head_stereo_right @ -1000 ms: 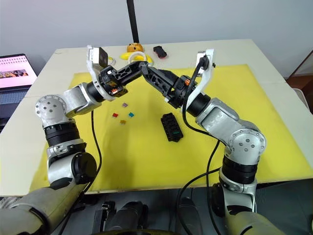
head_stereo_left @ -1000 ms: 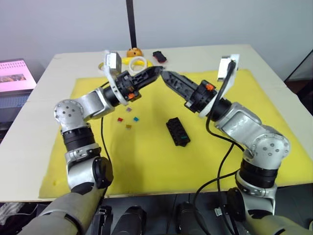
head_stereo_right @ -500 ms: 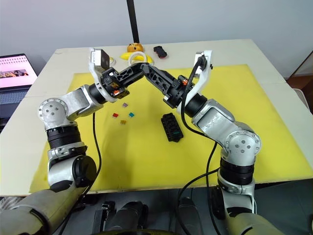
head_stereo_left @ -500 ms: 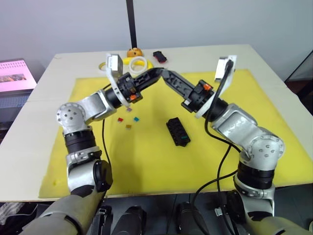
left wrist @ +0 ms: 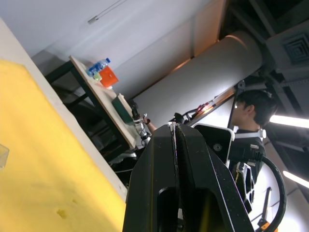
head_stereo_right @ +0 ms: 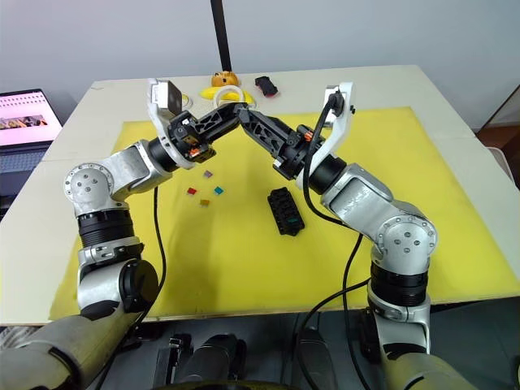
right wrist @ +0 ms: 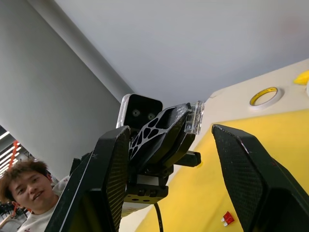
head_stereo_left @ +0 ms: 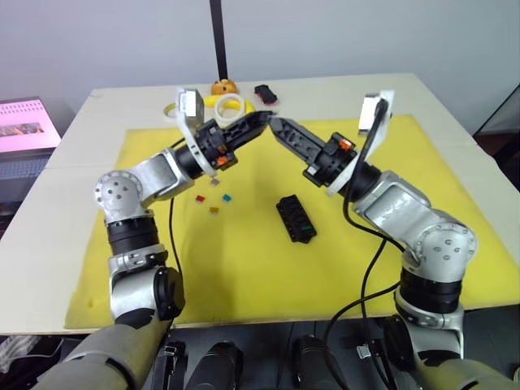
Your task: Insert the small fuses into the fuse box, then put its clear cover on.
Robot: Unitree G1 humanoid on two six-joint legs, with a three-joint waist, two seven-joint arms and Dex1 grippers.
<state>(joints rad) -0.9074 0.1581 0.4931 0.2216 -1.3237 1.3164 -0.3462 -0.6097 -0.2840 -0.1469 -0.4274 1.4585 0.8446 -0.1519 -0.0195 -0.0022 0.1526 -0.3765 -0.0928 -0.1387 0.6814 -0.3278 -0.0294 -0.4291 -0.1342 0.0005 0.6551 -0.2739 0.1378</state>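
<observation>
Yellow mat (head_stereo_left: 244, 260) on pale beige table (head_stereo_left: 49, 211). Black fuse box (head_stereo_left: 295, 218) w/ green spot. Beside box: small fuses (head_stereo_left: 213, 195) red, blue, purple, orange. Behind box: white tape rings (head_stereo_left: 230, 103), black-red toy car (head_stereo_left: 265, 93).

The black fuse box (head_stereo_left: 296, 218) lies flat on the yellow mat, one green fuse seated. Loose small fuses (head_stereo_left: 214, 196) lie scattered to its left. The clear cover (right wrist: 194, 118) is pinched upright in the left end effector (head_stereo_left: 262, 119).

Both grippers meet tip to tip high over the far middle of the yellow mat (head_stereo_left: 244, 268), left gripper (head_stereo_left: 262, 119) and right gripper (head_stereo_left: 275, 123) blocking each other. Below, fuse box (head_stereo_left: 296, 218) and small fuses (head_stereo_left: 214, 195) lie unobstructed; near mat open.
</observation>
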